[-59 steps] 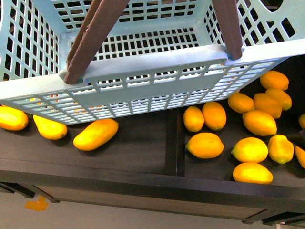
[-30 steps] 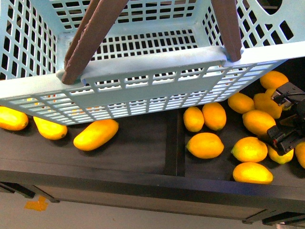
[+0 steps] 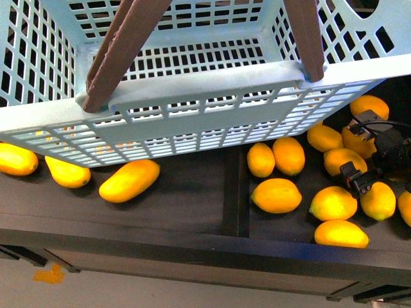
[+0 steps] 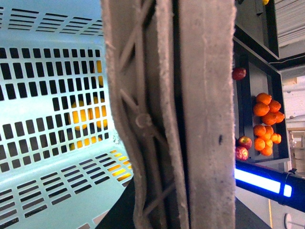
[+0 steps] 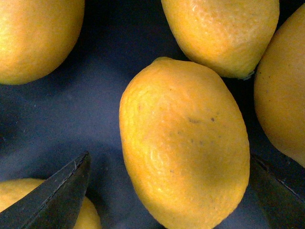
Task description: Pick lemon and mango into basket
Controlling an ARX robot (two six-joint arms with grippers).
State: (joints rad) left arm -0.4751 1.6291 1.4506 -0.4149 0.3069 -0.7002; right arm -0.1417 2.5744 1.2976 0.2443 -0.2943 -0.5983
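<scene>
Straddling small yellow oval lemon (image 5: 183,143): black right claw (image 3: 352,149) spread, nothing pinched | lemon on dark shelf (image 3: 192,192), outside pale turquoise slotted basket (image 3: 192,115) | risk: crowded neighbouring lemons (image 5: 224,28) may be clipped.

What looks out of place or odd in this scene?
A small orange scrap lies on the pale floor below the shelf; I cannot tell what it is. The basket also hangs tilted.
</scene>
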